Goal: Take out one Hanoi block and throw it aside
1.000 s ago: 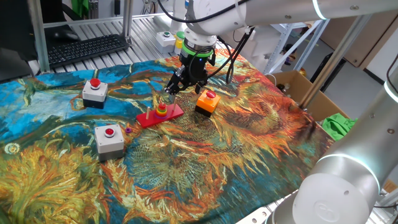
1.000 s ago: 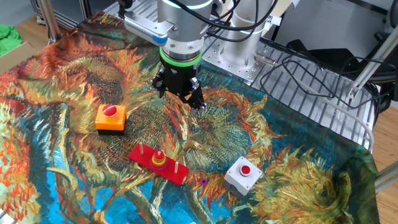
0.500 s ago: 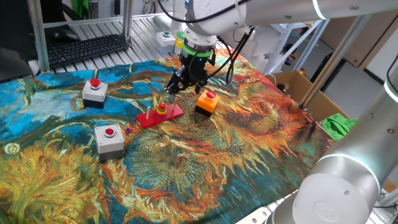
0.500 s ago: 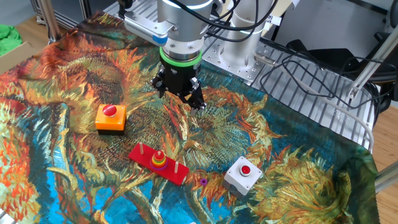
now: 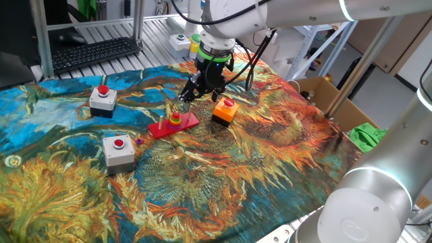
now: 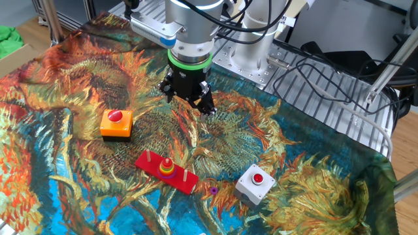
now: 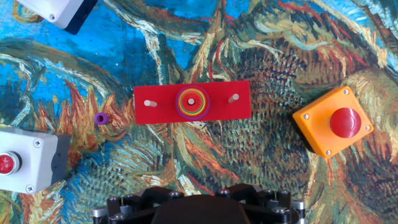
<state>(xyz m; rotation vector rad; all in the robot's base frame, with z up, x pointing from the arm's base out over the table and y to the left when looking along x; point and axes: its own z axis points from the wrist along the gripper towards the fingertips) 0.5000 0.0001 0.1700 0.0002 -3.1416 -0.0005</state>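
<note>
The red Hanoi base (image 5: pixel 162 128) with three pegs lies on the painted cloth; it also shows in the other fixed view (image 6: pixel 149 163) and the hand view (image 7: pixel 161 102). A stack of coloured rings (image 7: pixel 192 102) sits on its middle peg (image 5: pixel 175 119). A small purple ring (image 7: pixel 101 118) lies loose on the cloth beside the base (image 5: pixel 139 141). My gripper (image 6: pixel 188 103) (image 5: pixel 192 94) hangs above the cloth just behind the base, open and empty. The hand view shows its black body and spread fingers at the bottom edge.
An orange box with a red button (image 5: pixel 225 110) stands close to the base (image 7: pixel 333 121). Two grey boxes with red buttons stand nearby, one (image 5: pixel 102 100) at the back left and one (image 5: pixel 118 150) in front. A keyboard (image 5: pixel 94 52) lies beyond the cloth.
</note>
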